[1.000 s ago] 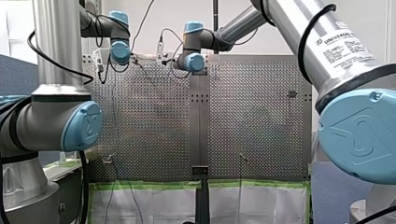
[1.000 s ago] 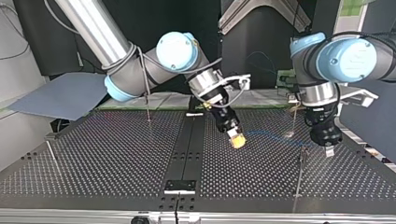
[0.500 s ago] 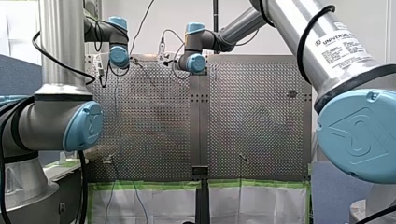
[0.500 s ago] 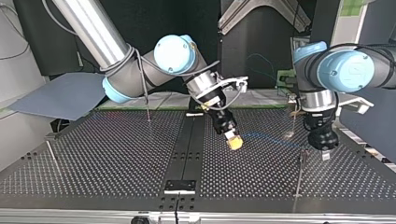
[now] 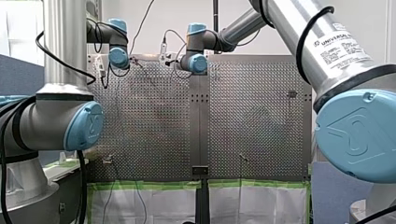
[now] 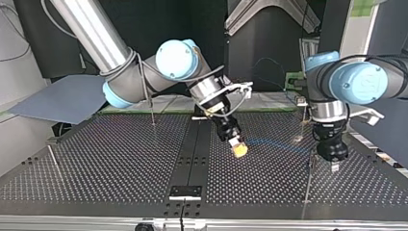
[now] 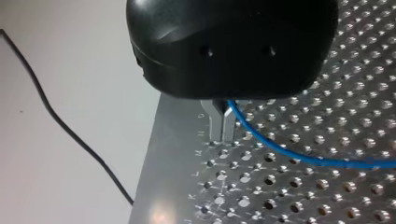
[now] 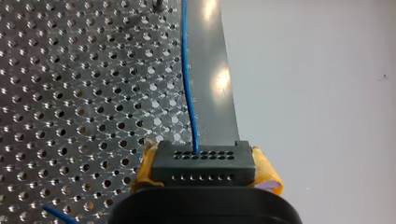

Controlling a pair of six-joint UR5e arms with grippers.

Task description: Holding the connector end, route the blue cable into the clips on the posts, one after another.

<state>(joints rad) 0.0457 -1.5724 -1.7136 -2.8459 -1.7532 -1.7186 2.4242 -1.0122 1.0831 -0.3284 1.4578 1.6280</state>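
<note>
The right gripper [image 6: 239, 150] is clamped tight on the black connector [image 8: 204, 164], while the left gripper [image 7: 222, 125] is pinched shut on the blue cable [image 7: 280, 150] trailing from it.

Glare patches on table [image 8: 219, 81], soft focus

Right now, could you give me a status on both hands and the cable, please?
Right hand shut on connector. Left hand shut on blue cable. Thin post just beside left hand.
</note>
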